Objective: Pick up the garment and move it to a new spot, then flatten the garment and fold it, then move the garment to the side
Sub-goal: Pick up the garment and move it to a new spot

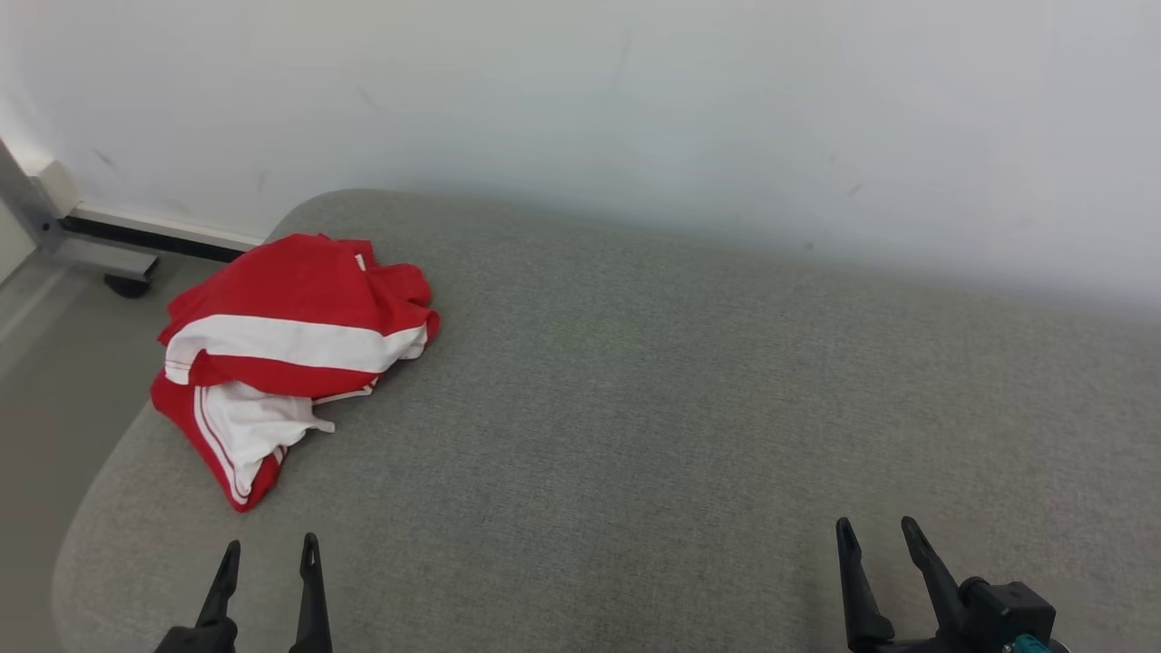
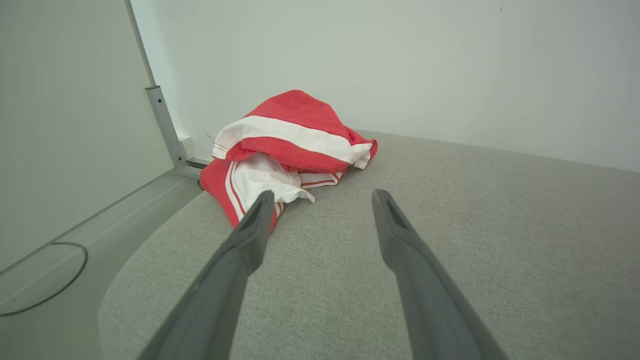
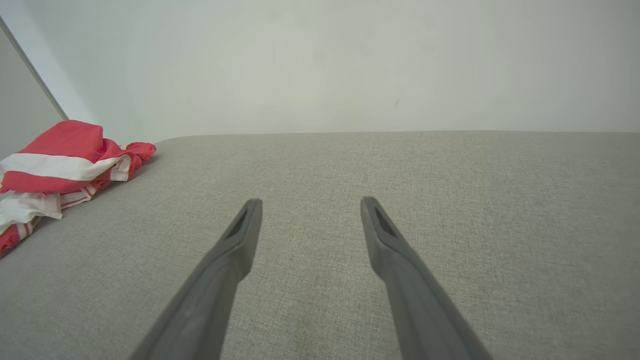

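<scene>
A crumpled red garment [image 1: 290, 345] with white bands lies in a heap on the far left part of the grey fabric surface [image 1: 680, 408], close to its left edge. My left gripper [image 1: 270, 549] stands open near the front edge, a short way in front of the heap, with nothing between its fingers. In the left wrist view the garment [image 2: 290, 150] lies just beyond the open fingertips [image 2: 260, 205]. My right gripper [image 1: 878, 528] is open over bare fabric at the lower right, far from the garment [image 3: 65, 160].
A pale wall runs along the back of the surface. To the left, past the rounded edge, are the floor, a metal frame post [image 2: 162, 125] and a dark cable [image 2: 55, 280]. Bare grey fabric spreads across the middle and right.
</scene>
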